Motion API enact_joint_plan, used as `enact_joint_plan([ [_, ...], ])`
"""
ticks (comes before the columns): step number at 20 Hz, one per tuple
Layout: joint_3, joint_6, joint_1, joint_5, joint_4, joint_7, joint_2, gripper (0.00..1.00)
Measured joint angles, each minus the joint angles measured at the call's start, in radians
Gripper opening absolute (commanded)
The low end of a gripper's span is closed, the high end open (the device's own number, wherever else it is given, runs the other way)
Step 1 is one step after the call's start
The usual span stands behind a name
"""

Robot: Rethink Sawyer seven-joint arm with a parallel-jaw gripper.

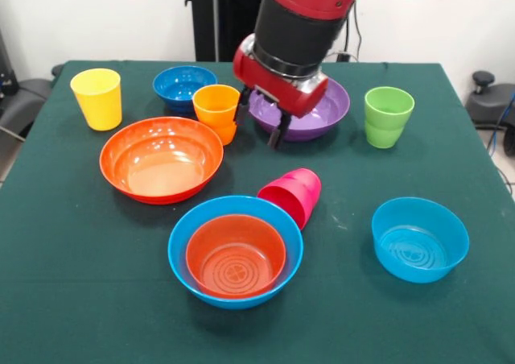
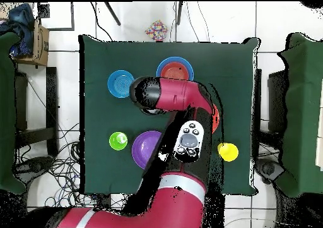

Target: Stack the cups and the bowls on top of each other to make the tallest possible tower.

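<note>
My gripper (image 1: pixel 259 121) hangs open just right of the upright orange cup (image 1: pixel 216 106), well above the table, with nothing between the fingers. Right behind the gripper sits the purple bowl (image 1: pixel 334 106). A small orange bowl (image 1: pixel 236 259) is nested in the large light-blue bowl (image 1: pixel 181 251) at the front. Touching that bowl's far rim, the pink cup (image 1: pixel 291 193) lies on its side. The large orange bowl (image 1: pixel 161 159), yellow cup (image 1: pixel 96 98), dark-blue bowl (image 1: pixel 183 84), green cup (image 1: pixel 388 116) and small light-blue bowl (image 1: pixel 419 239) stand apart. In the overhead view the arm hides the gripper.
Everything stands on a dark green cloth over the table (image 1: pixel 72 283). From overhead I see the green cup (image 2: pixel 118 140), the purple bowl (image 2: pixel 144 148), the yellow cup (image 2: pixel 228 151) and the small light-blue bowl (image 2: pixel 120 83). Other green-topped tables flank this one.
</note>
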Motion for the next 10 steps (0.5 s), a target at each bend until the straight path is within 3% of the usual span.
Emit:
enact_joint_plan([
  [10, 0.093, 0.000, -0.087, -0.106, 0.001, -0.002, 0.004, 1.00],
])
